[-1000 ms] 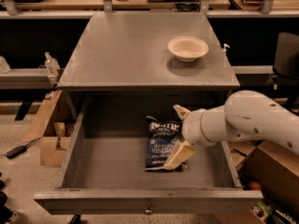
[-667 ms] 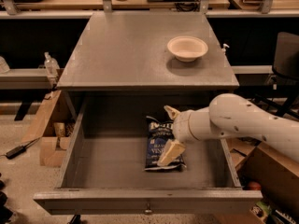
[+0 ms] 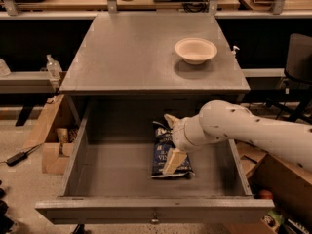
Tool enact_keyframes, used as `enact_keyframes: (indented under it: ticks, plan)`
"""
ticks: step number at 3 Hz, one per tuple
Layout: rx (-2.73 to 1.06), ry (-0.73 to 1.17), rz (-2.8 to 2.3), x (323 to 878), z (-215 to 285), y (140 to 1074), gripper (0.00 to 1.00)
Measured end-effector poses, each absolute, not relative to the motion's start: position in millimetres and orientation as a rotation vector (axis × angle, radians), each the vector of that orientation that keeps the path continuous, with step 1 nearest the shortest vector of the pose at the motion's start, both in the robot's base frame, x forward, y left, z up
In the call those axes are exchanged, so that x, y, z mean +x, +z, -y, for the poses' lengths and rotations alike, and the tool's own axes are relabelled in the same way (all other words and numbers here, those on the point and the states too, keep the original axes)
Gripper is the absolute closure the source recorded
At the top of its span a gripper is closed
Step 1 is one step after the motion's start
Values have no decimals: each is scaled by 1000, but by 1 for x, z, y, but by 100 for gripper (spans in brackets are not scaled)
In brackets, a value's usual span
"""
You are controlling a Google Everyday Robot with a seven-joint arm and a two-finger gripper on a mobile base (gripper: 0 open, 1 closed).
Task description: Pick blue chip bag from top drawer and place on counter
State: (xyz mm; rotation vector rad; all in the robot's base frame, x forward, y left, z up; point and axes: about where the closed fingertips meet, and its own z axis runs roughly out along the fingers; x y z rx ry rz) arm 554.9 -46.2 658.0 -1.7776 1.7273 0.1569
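Camera view looks down from the front onto a grey cabinet, and we see its top drawer (image 3: 77,156) pulled fully out toward us, the flat front panel at the bottom of the frame with a small knob (image 3: 154,221) at its centre. On the drawer floor, right of the middle, lies the blue chip bag (image 3: 160,150), flat, its black top edge toward the back wall and its white lettering facing up. We can read only part of the print, since the rest is covered.

From the right side a white arm (image 3: 248,130) reaches over the drawer's right wall and down into the box. At its end the gripper (image 3: 171,140) sits directly above the bag. We see the two cream fingers (image 3: 173,161) spread apart: one is at the bag's far end near the black edge, the other lies over the bag's near half. Whether either one presses on the foil we cannot tell.

Above the drawer, the grey worktop (image 3: 131,48) carries a pale bowl (image 3: 196,50), upright, toward its right side and well apart from the bag. Left of the cabinet we see a clear bottle (image 3: 52,67) on a low shelf and cardboard boxes (image 3: 51,145) on the floor.
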Motion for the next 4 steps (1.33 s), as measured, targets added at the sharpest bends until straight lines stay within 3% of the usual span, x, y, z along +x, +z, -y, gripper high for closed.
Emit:
enact_keyframes:
  ticks: [1,4]
  plan:
    - [-1857,102,-1755,555,48,633,14]
    - [-1924,63,-1783,550,48,610,83]
